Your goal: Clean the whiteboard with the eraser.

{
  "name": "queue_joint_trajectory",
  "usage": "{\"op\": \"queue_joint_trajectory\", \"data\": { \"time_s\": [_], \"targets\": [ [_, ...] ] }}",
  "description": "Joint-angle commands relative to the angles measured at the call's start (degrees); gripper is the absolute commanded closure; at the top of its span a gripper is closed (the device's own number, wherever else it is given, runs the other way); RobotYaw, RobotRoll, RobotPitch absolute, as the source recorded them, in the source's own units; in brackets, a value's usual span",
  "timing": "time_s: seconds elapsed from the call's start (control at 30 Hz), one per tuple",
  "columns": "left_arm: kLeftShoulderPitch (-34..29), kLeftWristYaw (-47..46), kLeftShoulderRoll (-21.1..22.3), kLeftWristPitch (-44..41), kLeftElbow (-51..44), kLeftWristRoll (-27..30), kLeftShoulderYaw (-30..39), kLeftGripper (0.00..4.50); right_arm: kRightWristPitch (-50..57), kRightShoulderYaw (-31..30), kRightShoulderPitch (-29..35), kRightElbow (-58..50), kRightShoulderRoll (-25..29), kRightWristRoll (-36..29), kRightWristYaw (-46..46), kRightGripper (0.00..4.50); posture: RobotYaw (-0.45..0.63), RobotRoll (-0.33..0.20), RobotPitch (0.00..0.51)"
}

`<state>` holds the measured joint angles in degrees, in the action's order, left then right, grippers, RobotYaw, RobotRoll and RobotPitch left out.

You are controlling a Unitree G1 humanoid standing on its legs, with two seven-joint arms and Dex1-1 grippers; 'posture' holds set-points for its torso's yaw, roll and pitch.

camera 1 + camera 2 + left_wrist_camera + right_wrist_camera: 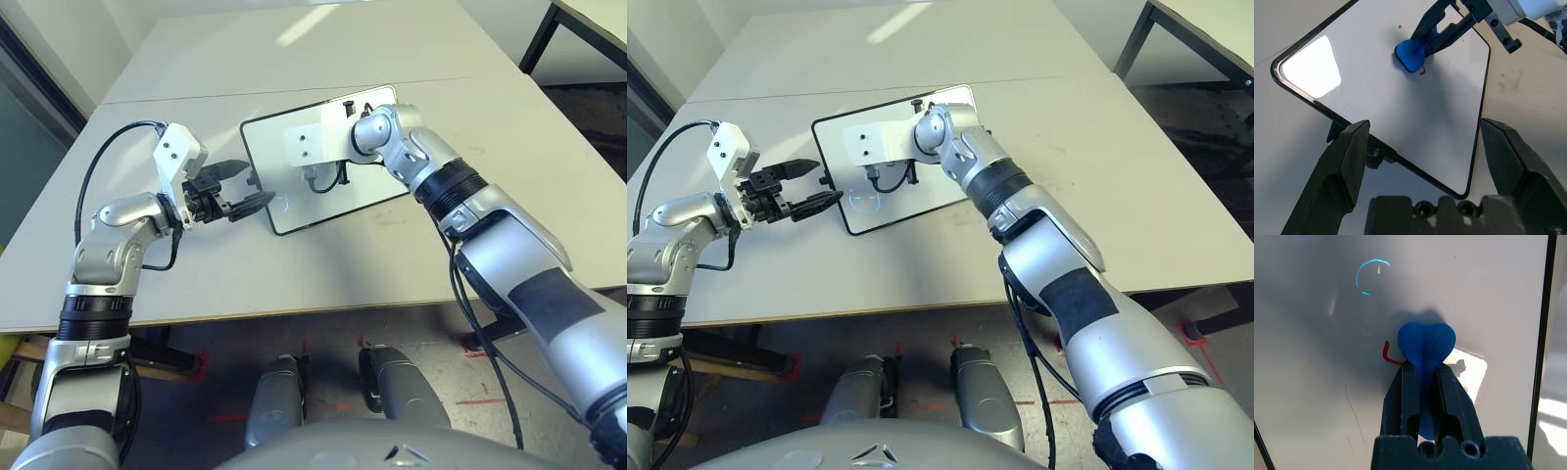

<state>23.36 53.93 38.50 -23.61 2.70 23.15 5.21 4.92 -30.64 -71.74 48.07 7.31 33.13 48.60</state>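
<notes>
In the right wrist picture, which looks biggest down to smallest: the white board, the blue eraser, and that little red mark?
1. The whiteboard, which runs past the picture's edges.
2. The eraser, a blue block pinched by the right gripper; part of it is hidden between the fingers.
3. The red pen stroke, a short hook beside the eraser.

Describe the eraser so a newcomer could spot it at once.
Find the black-framed whiteboard on the table. On its white face, the right gripper pinches the eraser: a small bright blue block, beside a short red stroke.
</notes>
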Motion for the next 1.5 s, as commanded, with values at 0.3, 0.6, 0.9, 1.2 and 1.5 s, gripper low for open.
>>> {"op": "queue_joint_trajectory", "data": {
  "time_s": [0.3, 0.6, 0.9, 1.2, 1.5],
  "targets": [
    [-0.49, -0.19, -0.25, 0.43, -0.08, -0.49, -0.32, 0.00, -1.06, -2.74, 1.63, 0.61, 1.15, 1.51, 2.22, 4.36, -0.05, 0.000, 0.099],
    [0.06, 0.10, -0.13, 0.46, 0.30, -0.55, -0.46, 0.00, 0.46, -2.54, 1.63, 2.02, 3.74, 2.35, 1.90, 4.36, -0.06, 0.000, 0.101],
    [0.57, 0.14, -0.40, 0.59, 0.73, -0.74, -0.90, 0.00, 1.56, -1.26, -0.27, 5.49, 5.75, 1.92, 0.30, 4.36, -0.06, 0.000, 0.100],
    [0.80, 0.28, -0.67, 0.83, 1.11, -0.88, -1.15, 0.00, 1.26, -0.63, -3.09, 10.46, 6.00, 1.30, -2.18, 4.37, -0.07, 0.000, 0.100],
    [0.65, 0.34, -0.70, 0.95, 1.36, -0.98, -1.09, 0.00, 1.17, -0.19, -2.75, 9.71, 4.10, 0.28, -1.15, 4.37, -0.07, 0.000, 0.102]
  ]
}}
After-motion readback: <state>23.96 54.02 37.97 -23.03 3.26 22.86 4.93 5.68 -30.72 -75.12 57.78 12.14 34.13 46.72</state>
